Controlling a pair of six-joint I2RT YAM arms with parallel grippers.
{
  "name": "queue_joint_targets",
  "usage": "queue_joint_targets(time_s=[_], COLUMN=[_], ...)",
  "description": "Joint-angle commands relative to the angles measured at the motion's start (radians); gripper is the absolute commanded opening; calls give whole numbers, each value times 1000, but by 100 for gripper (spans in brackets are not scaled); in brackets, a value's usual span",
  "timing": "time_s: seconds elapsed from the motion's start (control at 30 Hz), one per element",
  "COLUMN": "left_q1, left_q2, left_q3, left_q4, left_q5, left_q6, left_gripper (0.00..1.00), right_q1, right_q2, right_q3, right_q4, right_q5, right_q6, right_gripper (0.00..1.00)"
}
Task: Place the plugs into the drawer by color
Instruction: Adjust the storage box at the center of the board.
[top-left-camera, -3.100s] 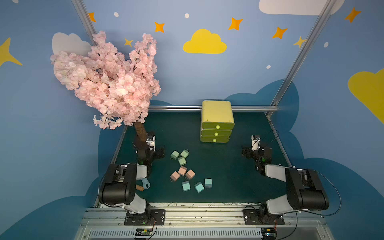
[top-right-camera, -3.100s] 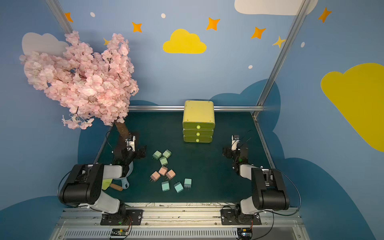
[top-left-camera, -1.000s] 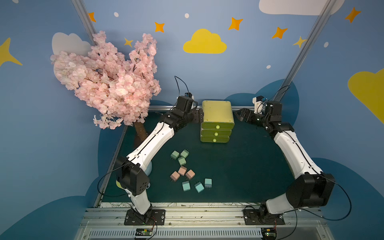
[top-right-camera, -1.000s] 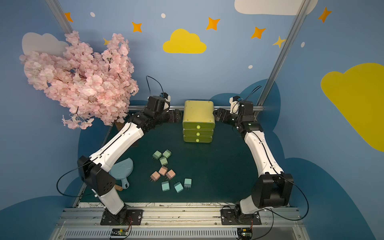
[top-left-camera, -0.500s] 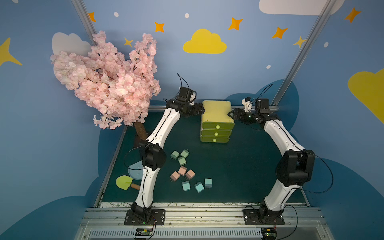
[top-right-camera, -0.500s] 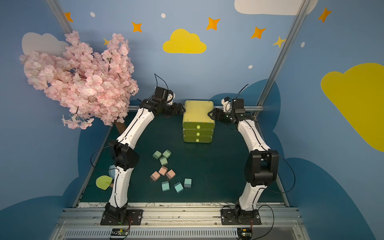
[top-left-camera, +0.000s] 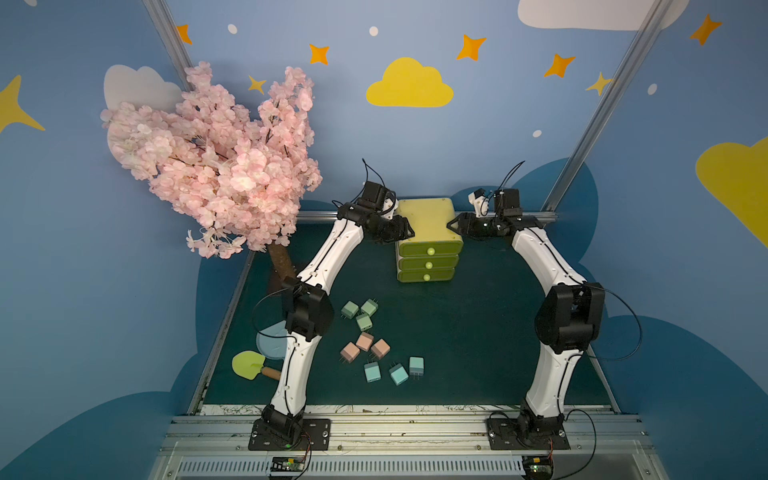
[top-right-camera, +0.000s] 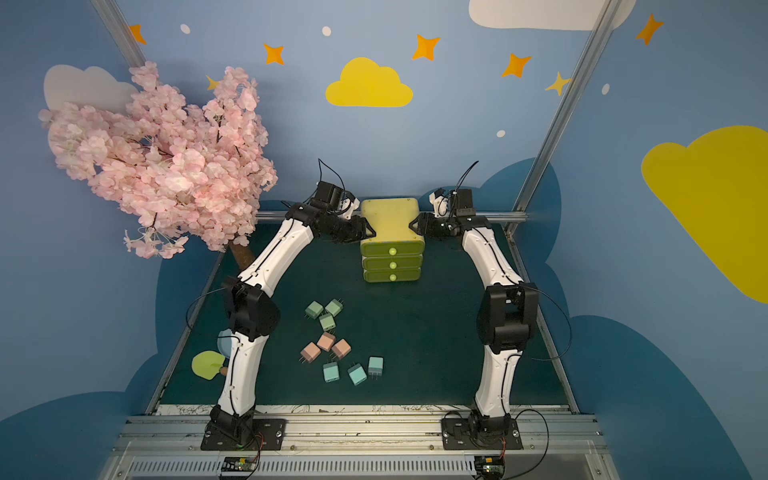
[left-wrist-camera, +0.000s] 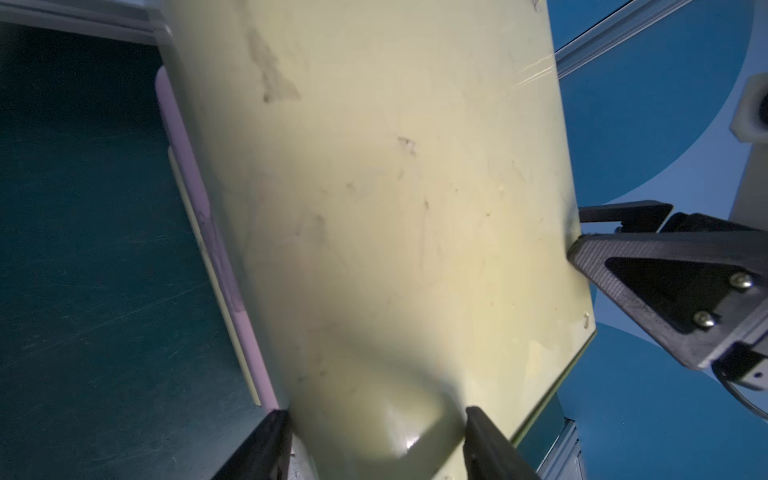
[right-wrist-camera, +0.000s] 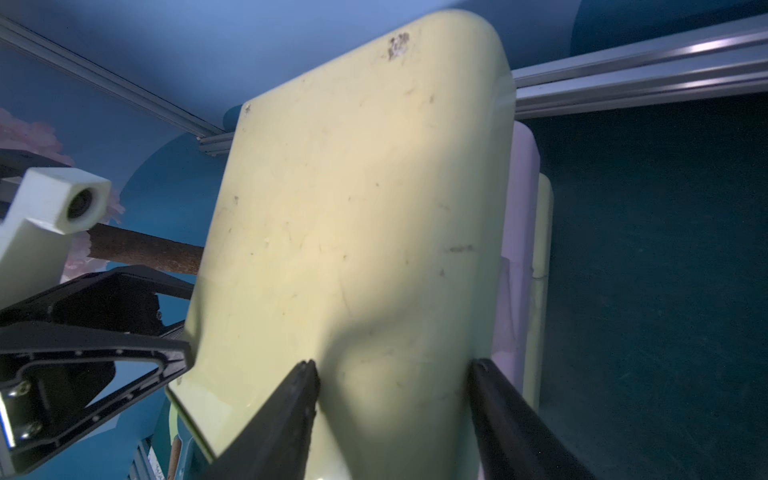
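Note:
The drawer (top-left-camera: 428, 220) is a yellow-green cabinet of three stacked drawers, all pushed in, at the back of the green mat in both top views. My left gripper (top-left-camera: 405, 232) is at its left side and my right gripper (top-left-camera: 451, 224) at its right side. In the left wrist view the left gripper (left-wrist-camera: 376, 415) is shut on the drawer's (left-wrist-camera: 395, 208) upper edge. In the right wrist view the right gripper (right-wrist-camera: 394, 365) has both fingers against the drawer (right-wrist-camera: 353, 208). The plugs lie loose on the mat: three green (top-left-camera: 363, 322), three pink (top-left-camera: 365, 341), three blue (top-left-camera: 399, 374).
A pink blossom tree (top-left-camera: 212, 166) overhangs the mat's back left, with its trunk (top-left-camera: 282, 262) by the left arm. A yellow-green toy shovel (top-left-camera: 249, 365) and a pale blue piece (top-left-camera: 270, 345) lie at the mat's left edge. An aluminium rail (top-left-camera: 316, 215) runs behind the drawer.
Both arms have settled against the drawer's sides and their elbows have come lower. The jaws of both grippers have narrowed onto the cabinet. The plugs have not moved.

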Motion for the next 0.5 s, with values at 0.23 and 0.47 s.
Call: queue_joint_targets(time_s=[0.23, 0.47], left_q1=[-19, -6], left_q2=[-7, -4], left_q3=[-15, 23], left_q4=[26, 23], left_q5=[52, 50], left_q6=[7, -6], left_gripper=[66, 68], right_q1=[54, 16], right_q2=[195, 189], right_q3=[299, 389], right_q4=[-63, -103], right_q5=[-79, -71], right_q6=[-11, -9], right_gripper=[58, 58])
